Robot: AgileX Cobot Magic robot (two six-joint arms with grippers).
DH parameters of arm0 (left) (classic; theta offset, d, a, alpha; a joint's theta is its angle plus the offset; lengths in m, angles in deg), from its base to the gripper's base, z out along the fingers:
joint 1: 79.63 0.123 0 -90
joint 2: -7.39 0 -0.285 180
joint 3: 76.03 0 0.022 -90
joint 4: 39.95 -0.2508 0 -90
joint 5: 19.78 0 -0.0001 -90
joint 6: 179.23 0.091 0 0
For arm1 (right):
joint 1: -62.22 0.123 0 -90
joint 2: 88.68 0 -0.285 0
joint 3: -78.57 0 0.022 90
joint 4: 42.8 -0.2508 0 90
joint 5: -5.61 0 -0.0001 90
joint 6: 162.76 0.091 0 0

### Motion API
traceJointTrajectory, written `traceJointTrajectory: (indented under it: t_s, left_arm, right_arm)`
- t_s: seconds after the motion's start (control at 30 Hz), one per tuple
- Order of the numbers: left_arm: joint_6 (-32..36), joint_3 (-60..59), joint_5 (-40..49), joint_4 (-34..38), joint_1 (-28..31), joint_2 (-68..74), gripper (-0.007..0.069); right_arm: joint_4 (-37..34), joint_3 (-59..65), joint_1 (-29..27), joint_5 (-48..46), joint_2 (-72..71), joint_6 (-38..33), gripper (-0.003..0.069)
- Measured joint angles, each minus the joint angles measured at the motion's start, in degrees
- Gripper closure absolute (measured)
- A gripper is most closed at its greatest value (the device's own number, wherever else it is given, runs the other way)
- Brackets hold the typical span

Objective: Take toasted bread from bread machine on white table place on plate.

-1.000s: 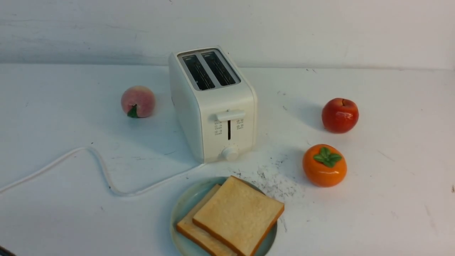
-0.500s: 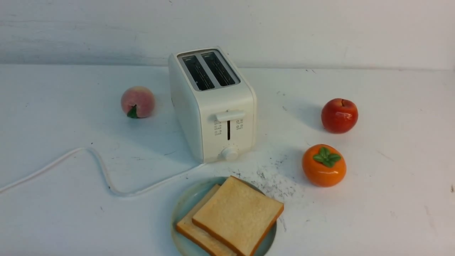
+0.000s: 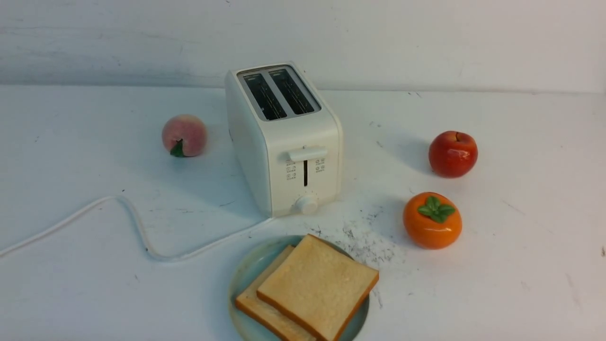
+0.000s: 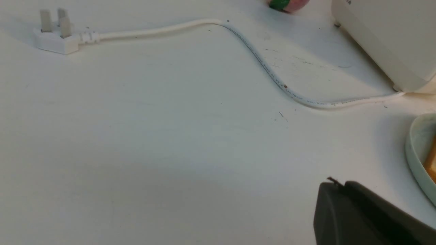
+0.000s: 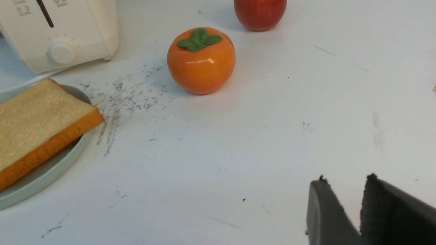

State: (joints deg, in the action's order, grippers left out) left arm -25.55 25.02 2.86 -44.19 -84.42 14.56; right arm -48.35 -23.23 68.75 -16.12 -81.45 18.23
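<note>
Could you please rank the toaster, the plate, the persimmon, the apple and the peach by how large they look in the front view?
1. Toaster
2. Plate, partly cut off by the picture's edge
3. Persimmon
Apple and peach: smaller, but too alike to rank.

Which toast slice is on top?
The toast slice nearer the robot's right, its face fully uncovered and a corner past the plate's rim; the other is partly hidden beneath it.
</note>
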Motion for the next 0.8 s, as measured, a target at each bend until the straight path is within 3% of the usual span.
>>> traceJointTrajectory:
  t_s: [0.8]
  left_arm:
    - [0.0, 0.0, -0.1, 0.2, 0.0, 0.0, 0.0613]
  right_arm:
    - [0.0, 0.0, 0.0, 0.0, 0.0, 0.0, 0.0456]
